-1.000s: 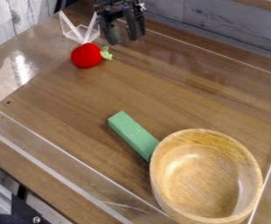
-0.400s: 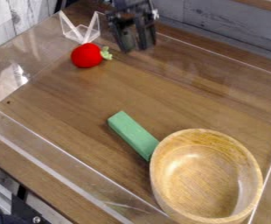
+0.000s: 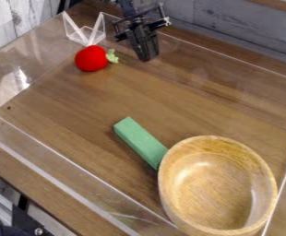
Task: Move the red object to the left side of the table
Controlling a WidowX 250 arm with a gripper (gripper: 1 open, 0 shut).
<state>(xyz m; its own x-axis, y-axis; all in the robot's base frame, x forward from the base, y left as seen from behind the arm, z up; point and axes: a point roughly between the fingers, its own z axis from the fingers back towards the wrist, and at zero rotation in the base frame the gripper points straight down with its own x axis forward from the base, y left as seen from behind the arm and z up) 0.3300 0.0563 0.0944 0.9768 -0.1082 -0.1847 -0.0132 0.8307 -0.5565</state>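
Note:
The red object (image 3: 92, 58) is a small round red toy fruit with a green leafy tip, lying on the table (image 3: 72, 111) at the far left. My gripper (image 3: 143, 52) hangs a little to its right, near the back wall, pointing down at the wood. Its fingers are pressed together with nothing between them. A clear gap separates the gripper from the red object.
A flat green block (image 3: 142, 141) lies mid-table, its end touching a large round wooden bowl (image 3: 220, 184) at the front right. A white folded piece (image 3: 81, 29) stands behind the red object. Low clear plastic walls (image 3: 35, 157) edge the table.
The gripper shifted slightly right and down, and its fingers have closed from wide open to shut on nothing. The red object has not moved.

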